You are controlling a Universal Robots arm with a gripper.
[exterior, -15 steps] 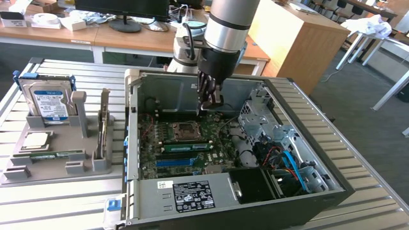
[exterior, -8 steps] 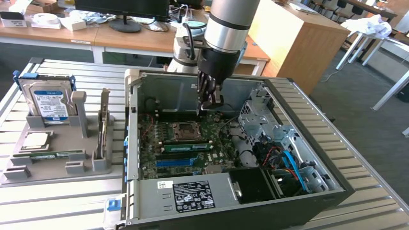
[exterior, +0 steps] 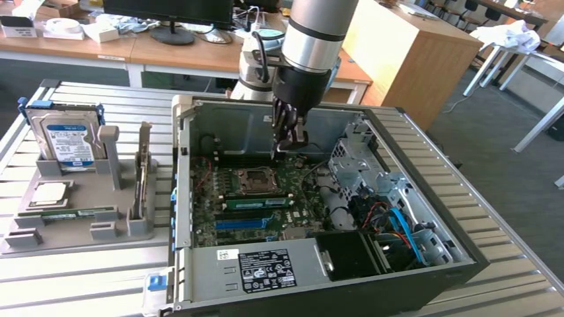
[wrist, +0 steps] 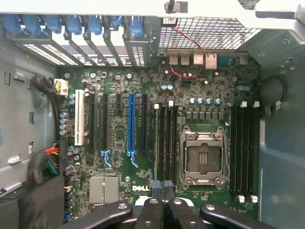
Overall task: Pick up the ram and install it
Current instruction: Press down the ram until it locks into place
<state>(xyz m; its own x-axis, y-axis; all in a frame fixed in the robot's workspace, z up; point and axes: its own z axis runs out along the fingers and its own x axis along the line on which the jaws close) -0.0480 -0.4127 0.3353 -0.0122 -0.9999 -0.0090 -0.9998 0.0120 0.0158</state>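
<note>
Bench of silver slats, office desks and a wooden cabinet behind it.
You have an open computer case (exterior: 401, 142) lying on the bench (exterior: 62, 277), its motherboard (exterior: 255, 198) facing up with the empty processor socket (wrist: 200, 157) and a blue slot (wrist: 131, 121) in plain sight. Your gripper (exterior: 292, 140) hangs inside the case above the board, fingers pressed together and pinching nothing. One ram (exterior: 257, 203) stick is seated in a slot beside the socket. At the exterior view's left, a grey holder tray (exterior: 53, 241) carries a hard drive (exterior: 69, 140) standing upright, a square processor (exterior: 49, 193) lying flat, another ram stick (exterior: 75, 213) lying flat and a card (exterior: 142, 172) standing on edge.
</note>
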